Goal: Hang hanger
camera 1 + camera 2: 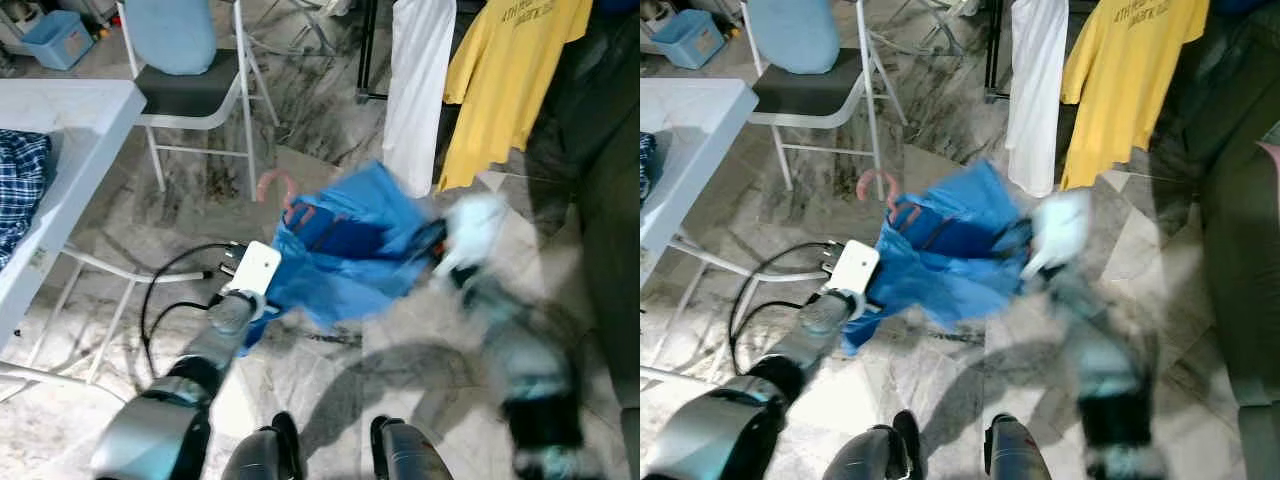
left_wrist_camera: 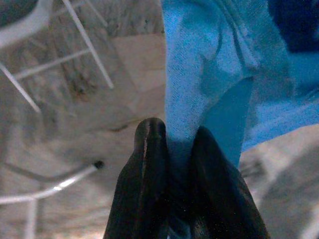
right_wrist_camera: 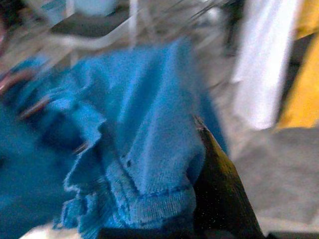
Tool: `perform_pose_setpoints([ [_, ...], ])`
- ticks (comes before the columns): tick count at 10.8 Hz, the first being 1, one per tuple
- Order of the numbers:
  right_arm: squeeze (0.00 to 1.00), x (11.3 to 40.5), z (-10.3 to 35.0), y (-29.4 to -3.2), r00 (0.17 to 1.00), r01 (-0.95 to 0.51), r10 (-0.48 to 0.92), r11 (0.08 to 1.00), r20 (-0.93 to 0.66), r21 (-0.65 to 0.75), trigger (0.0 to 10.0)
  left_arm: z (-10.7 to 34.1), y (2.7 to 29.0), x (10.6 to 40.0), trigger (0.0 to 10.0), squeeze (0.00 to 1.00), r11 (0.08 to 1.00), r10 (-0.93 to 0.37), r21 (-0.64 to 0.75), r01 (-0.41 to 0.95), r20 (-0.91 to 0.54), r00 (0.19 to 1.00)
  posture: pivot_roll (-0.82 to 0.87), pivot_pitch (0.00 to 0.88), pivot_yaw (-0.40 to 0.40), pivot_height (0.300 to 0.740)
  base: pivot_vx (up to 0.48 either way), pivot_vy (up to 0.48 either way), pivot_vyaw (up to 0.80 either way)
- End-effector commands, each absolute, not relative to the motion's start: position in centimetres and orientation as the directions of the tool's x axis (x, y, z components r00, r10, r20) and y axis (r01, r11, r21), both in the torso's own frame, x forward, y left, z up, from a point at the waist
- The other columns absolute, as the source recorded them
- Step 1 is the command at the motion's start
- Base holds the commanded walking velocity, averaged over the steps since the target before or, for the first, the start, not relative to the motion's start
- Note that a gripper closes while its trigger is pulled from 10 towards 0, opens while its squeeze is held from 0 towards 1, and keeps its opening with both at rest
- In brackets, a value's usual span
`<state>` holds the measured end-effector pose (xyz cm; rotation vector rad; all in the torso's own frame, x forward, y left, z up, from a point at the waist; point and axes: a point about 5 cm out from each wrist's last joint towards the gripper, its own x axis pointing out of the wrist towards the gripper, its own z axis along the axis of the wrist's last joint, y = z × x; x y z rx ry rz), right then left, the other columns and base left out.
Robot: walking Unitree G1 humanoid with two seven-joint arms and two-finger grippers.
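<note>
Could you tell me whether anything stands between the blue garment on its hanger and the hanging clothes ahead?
Nothing visible does. Both grippers, left and right, hold the blue garment with its pink hanger hook above open floor; the white garment and yellow shirt hang just beyond it.

A white folding chair is standing on the grey marble floor, beyond the left pincer.

I see the shirt held between my 2 arms above the floor, hanger hook at its far edge. Table on my left, chair behind it, hung garments ahead right.
</note>
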<state>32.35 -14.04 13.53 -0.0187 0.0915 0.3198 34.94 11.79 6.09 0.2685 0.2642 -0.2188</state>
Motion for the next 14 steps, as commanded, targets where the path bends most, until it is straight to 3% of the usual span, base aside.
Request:
perform_pose_setpoints([
  [1, 0.0, 31.7, 13.0, -13.1, 0.925, -0.365, 0.363, 0.931, -0.116, -0.003, 0.0, 6.3, 12.5, 35.2, 0.0, 0.0, 0.966, -0.131, 0.175, 0.188, -0.291, 0.948, -0.26, 0.221, 0.081, 0.74, 0.0, 0.0, 0.0],
  [3, 0.0, 29.6, 8.5, -11.7, 0.86, -0.448, 0.44, 0.893, -0.258, 0.031, 0.0, 7.7, 10.7, 36.0, 0.0, 0.0, 0.981, -0.175, 0.035, 0.19, -0.252, 0.952, -0.25, 0.21, 0.075, 0.74, 0.0, 0.0, 0.0],
  [5, 0.0, 28.4, 5.4, -11.7, 0.823, -0.476, 0.451, 0.879, -0.345, 0.013, 1.0, 8.2, 9.3, 36.2, 0.0, 0.0, 0.975, -0.22, -0.054, 0.213, -0.238, 0.946, -0.24, 0.196, 0.07, 0.74, 0.0, 0.0, 0.0],
  [6, 0.0, 28.2, 4.6, -11.8, 0.823, -0.471, 0.441, 0.882, -0.358, 0.005, 0.9, 8.3, 9.0, 36.1, 0.0, 0.0, 0.972, -0.236, -0.076, 0.224, -0.232, 0.944, -0.24, 0.193, 0.067, 0.74, 0.0, 0.0, 0.0],
  [7, 0.0, 27.5, 3.2, -11.5, 0.816, -0.472, 0.435, 0.882, -0.382, -0.006, 10.0, 8.0, 8.7, 35.9, 0.0, 0.0, 0.968, -0.249, -0.076, 0.237, -0.231, 0.941, -0.23, 0.185, 0.06, 0.74, 0.0, 0.0, 0.0],
  [8, 0.09, 27.0, 2.2, -11.3, 0.816, -0.461, 0.422, 0.887, -0.396, -0.003, 10.0, 7.7, 8.7, 35.7, 0.0, 0.0, 0.967, -0.254, -0.082, 0.241, -0.237, 0.938, -0.23, 0.179, 0.058, 0.74, 0.0, 0.0, 0.0],
  [9, 1.0, 26.9, 2.2, -11.6, 0.842, -0.448, 0.406, 0.893, -0.355, -0.04, 10.0, 7.5, 8.7, 35.5, 0.0, 0.0, 0.965, -0.261, -0.086, 0.247, -0.237, 0.936, -0.23, 0.172, 0.062, 0.74, 0.0, 0.0, 0.0],
  [10, 1.0, 27.0, 2.2, -11.8, 0.856, -0.438, 0.389, 0.896, -0.339, -0.078, 10.0, 7.4, 8.7, 35.5, 0.0, 0.0, 0.965, -0.261, -0.083, 0.248, -0.238, 0.936, -0.23, 0.17, 0.065, 0.74, 0.0, 0.0, 0.0],
  [11, 1.0, 26.9, 1.6, -12.0, 0.861, -0.454, 0.367, 0.867, -0.353, -0.204, 10.0, 7.4, 8.8, 35.5, 0.0, 0.0, 0.965, -0.26, -0.081, 0.248, -0.241, 0.935, -0.23, 0.166, 0.079, 0.74, 0.0, 0.0, 0.0],
  [14, 1.0, 25.7, 1.3, -12.1, 0.785, -0.599, 0.501, 0.764, -0.364, -0.241, 10.0, 8.2, 8.8, 35.9, 0.0, 0.0, 0.946, -0.308, 0.036, 0.322, -0.213, 0.927, -0.24, 0.168, 0.101, 0.74, 0.0, 0.0, 0.0],
])
